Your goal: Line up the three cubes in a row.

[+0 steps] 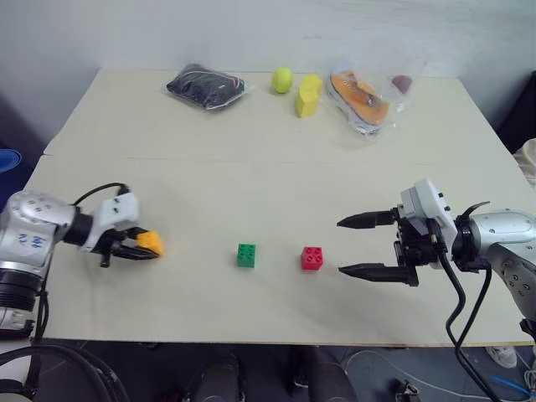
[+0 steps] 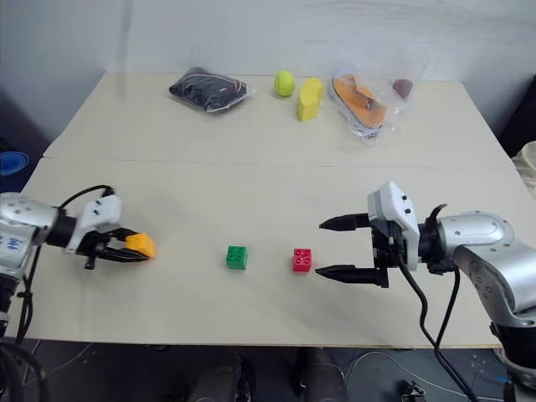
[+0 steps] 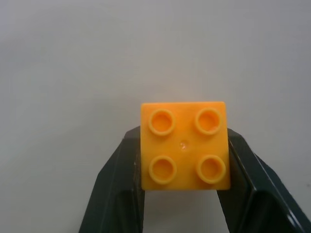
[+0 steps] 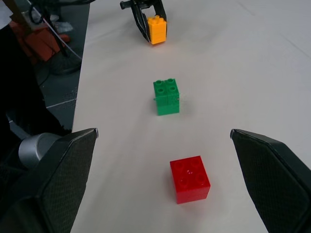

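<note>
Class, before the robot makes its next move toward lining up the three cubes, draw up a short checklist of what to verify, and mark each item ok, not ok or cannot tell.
1. Left gripper shut on the orange-yellow cube: ok.
2. Cube sits square between the fingers: ok.
3. Right gripper open, holding nothing: ok.
4. Green cube and red cube side by side, apart, on the table: ok.
5. Bare table left of the green cube for the third: ok.
6. Held cube lifted off the table: cannot tell.
</note>
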Motion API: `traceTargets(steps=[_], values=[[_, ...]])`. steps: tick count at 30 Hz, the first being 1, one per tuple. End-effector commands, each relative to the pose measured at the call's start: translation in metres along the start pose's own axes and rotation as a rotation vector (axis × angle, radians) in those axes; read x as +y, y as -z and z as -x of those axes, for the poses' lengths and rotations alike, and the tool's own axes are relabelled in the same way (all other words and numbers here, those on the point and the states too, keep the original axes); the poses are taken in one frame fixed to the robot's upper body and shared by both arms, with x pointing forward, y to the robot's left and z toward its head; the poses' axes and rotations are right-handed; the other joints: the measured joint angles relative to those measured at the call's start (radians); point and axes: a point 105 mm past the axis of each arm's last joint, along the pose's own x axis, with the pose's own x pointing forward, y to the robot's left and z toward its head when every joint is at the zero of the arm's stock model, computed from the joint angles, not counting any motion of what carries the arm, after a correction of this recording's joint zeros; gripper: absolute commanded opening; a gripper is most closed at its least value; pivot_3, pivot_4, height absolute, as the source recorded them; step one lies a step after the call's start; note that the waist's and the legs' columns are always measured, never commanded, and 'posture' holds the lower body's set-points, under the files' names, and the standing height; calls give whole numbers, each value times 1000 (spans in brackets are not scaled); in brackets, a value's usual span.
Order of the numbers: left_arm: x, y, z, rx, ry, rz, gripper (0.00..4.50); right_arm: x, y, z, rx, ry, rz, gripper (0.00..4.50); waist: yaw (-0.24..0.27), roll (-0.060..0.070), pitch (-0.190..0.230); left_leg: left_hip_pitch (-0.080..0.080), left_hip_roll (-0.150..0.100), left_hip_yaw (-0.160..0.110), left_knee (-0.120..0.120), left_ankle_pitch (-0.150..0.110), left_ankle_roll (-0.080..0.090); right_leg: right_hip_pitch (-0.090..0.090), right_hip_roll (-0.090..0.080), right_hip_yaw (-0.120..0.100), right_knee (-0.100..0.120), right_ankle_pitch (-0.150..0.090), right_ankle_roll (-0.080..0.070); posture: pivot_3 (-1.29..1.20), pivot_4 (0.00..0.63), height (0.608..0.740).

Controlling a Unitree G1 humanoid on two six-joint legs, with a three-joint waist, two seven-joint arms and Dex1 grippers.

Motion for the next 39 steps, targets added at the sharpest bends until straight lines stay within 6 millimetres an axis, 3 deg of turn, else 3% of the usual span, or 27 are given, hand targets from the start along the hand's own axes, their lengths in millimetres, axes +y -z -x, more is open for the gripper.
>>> traceTargets(steps=[1,9,17,18,21,26,30,34,39], values=[[0,-26,-13,-7,68,-129,1521,4,-8,6,4,21,60,4500,2,0,0,0,0,0,1,0,0,0,0,0,0,0,0,0,150,740],[2,-41,-45,21,155,-217,1521,9,-4,5,-2,61,41,4500,4,0,0,1,0,1,1,0,0,0,4,0,1,0,0,0,150,740],[4,-36,-47,47,155,-213,1521,6,1,7,9,87,40,4500,9,0,0,1,0,1,1,0,0,0,4,0,1,0,0,0,150,740],[4,-36,-47,42,148,-200,2241,4,1,8,8,90,41,4500,9,0,0,1,0,1,1,0,0,0,4,0,1,0,0,0,150,740],[1,-38,-42,11,146,-165,3066,2,1,9,7,93,42,4500,10,0,0,1,0,0,1,0,0,0,4,0,1,0,0,0,150,740],[-2,-42,-16,-46,106,-88,4478,-2,4,14,20,93,39,4500,7,0,0,0,0,0,1,0,1,0,3,0,0,0,0,0,150,740],[-6,-30,41,-68,-28,-5,4478,0,13,38,90,45,9,4500,-1,0,0,0,2,0,1,0,0,0,2,1,0,0,0,0,150,740],[-15,-35,78,-145,-129,28,4478,-1,20,60,146,11,-29,4500,-8,0,0,0,1,-1,0,0,1,1,1,0,-1,0,0,0,150,740],[-32,-50,93,-260,-196,-26,4478,-10,26,68,165,4,-40,4500,-5,0,0,1,1,-1,1,0,1,1,0,0,-1,0,0,0,150,740]])
